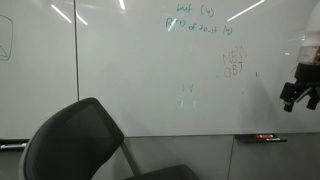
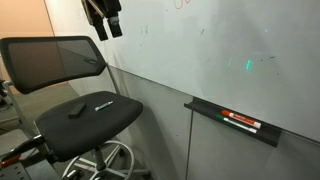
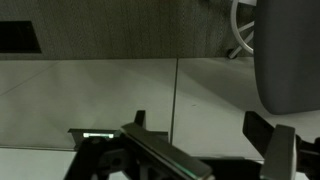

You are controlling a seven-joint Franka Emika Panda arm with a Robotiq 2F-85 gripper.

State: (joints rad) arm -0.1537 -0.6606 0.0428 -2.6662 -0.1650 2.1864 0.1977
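Black mesh office chair point(image 1: 85, 145) hogs the foreground, parked in front of the big white wall-mounted whiteboard point(image 1: 150, 70). Robot's black gripper point(image 1: 298, 100) hangs close to the board, off to the side of the orange scribble point(image 1: 234, 65), jaws wide and holding nothing. So I'd say nothing's really started: the red marker point(image 2: 243, 121) lies in the black tray point(image 2: 205, 108) below. Green handwriting point(image 1: 195, 22) up top is too faint to read, maybe a "(4)".
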